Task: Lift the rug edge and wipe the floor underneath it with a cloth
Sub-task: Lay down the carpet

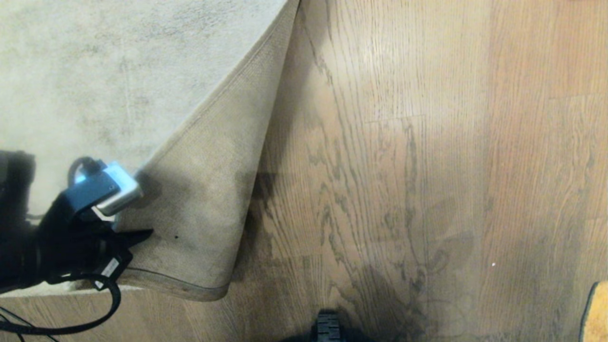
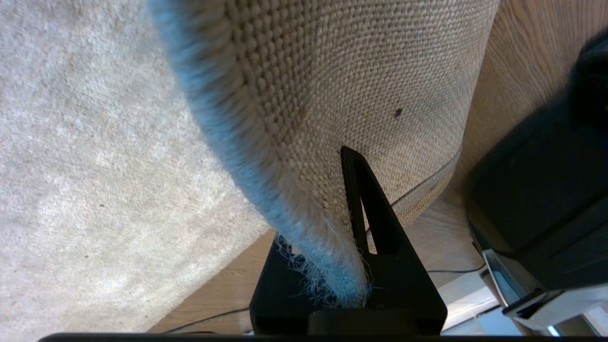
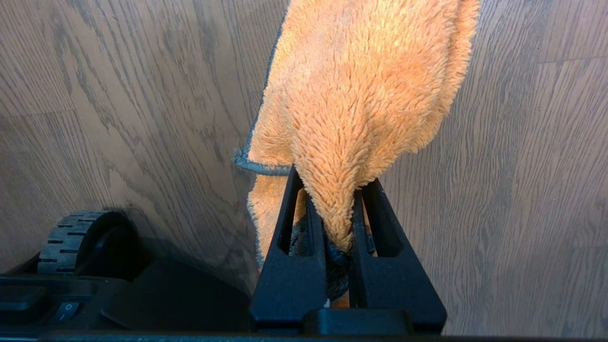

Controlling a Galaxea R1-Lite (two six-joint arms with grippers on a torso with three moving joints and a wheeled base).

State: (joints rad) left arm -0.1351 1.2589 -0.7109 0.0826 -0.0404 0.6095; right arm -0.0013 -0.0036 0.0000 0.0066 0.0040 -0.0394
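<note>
Left gripper (image 1: 135, 236), lower left of head view, pinched tight on rug edge (image 2: 327, 266); rug heavy, floppy, grip near corner binding. Right gripper (image 3: 339, 190) clamps soft, light cloth (image 3: 365, 90).

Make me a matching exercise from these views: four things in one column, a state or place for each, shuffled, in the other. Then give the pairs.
Things
1. rug edge
2. cloth
3. floor
4. left hand

States
A. fuzzy orange, hanging from the right hand
B. shut on the rug, at the head view's lower left
C. folded back so the tan woven backing faces up
D. brown wood-grain planks, bare beside the fold

Pairs: 1-C, 2-A, 3-D, 4-B
</note>
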